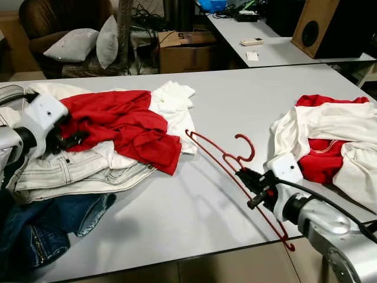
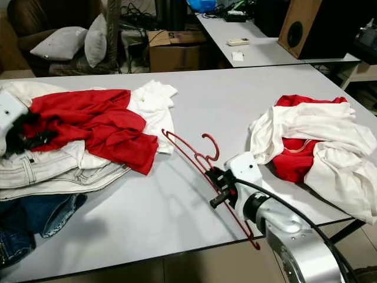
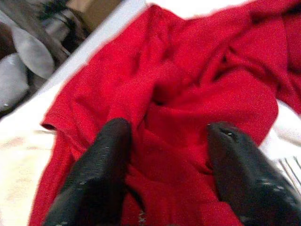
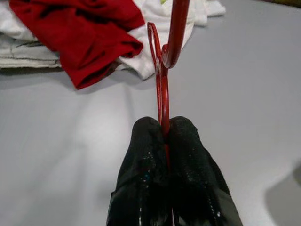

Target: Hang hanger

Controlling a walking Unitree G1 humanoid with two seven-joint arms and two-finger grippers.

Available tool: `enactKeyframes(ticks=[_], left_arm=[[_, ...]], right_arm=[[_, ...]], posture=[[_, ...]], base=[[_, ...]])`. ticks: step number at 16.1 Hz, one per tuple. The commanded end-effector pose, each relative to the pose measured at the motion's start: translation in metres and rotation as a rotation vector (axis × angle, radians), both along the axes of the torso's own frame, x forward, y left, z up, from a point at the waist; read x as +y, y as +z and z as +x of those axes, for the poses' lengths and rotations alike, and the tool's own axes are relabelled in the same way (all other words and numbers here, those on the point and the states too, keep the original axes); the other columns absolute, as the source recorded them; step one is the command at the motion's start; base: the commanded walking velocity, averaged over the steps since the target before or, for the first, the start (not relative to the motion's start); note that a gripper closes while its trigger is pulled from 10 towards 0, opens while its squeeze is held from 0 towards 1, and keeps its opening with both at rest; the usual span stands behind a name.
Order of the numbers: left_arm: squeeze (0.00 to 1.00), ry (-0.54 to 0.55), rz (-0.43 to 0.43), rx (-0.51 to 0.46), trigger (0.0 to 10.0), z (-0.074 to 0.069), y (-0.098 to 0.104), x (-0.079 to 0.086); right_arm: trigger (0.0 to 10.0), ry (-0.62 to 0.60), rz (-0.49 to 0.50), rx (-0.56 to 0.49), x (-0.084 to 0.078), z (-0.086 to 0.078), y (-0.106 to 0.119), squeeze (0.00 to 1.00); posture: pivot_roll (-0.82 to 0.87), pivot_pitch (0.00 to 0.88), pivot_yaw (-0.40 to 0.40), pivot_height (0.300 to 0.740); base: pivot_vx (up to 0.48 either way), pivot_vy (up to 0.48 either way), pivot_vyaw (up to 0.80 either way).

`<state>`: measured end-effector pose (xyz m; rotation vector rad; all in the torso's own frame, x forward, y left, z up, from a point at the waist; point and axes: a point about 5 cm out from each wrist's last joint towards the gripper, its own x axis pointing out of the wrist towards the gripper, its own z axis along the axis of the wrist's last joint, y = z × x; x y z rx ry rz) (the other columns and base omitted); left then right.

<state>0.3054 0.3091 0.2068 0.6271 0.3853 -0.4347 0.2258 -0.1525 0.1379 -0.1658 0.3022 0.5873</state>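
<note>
Above grey table (image 1: 206, 200), right pincer (image 1: 250, 181) clamps thin red wire hanger (image 1: 227, 159); left pincer (image 3: 164, 141) gapes over red cloth (image 1: 123, 121).

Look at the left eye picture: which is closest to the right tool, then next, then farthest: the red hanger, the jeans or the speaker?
1. Hanger: pinched in the right tool, above the table's near edge.
2. Jeans: far across on the robot's left, at the near corner.
3. Speaker: on the back table, far right.
</note>
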Motion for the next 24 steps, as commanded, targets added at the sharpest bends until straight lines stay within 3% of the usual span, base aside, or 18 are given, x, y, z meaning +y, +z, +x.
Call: enactKeyframes(ticks=[1, 5, 12, 21, 22, 24], left_arm=[[0.00, -0.002, 0.045, 0.039, 0.0, 0.002, -0.008, 0.004], [0.00, 0.039, 0.074, -0.005, 0.0, 0.010, -0.008, 0.006], [0.00, 0.054, -0.033, -0.045, 0.0, 0.006, -0.023, -0.009], [0.00, 0.162, 0.030, -0.211, 0.0, 0.008, -0.028, -0.012], [0.00, 0.156, 0.018, -0.225, 0.0, 0.008, -0.027, -0.016], [0.00, 0.116, -0.124, -0.255, 0.0, 0.011, -0.020, -0.031]], right_arm=[[10.0, 0.001, -0.010, 0.013, 0.002, 0.000, -0.002, 0.00], [10.0, -0.025, -0.007, 0.006, 0.003, -0.003, -0.003, 0.00], [10.0, 0.002, 0.000, -0.006, 0.011, -0.008, -0.005, 0.00], [10.0, -0.008, -0.006, -0.042, 0.014, 0.003, -0.004, 0.00], [10.0, -0.013, -0.006, -0.046, 0.013, 0.003, -0.004, 0.00], [10.0, -0.041, 0.005, -0.066, 0.011, 0.004, -0.001, 0.00]], posture=[[0.03, 0.000, 0.017, 0.740], [0.02, 0.000, 0.035, 0.740], [0.02, 0.000, 0.029, 0.740], [0.03, 0.000, 0.015, 0.740], [0.03, 0.000, 0.013, 0.740], [0.04, 0.000, 0.012, 0.740]], base=[[0.000, 0.000, 0.00], [0.000, 0.000, 0.00], [0.000, 0.000, 0.00], [0.000, 0.000, 0.00], [0.000, 0.000, 0.00], [0.000, 0.000, 0.00]])
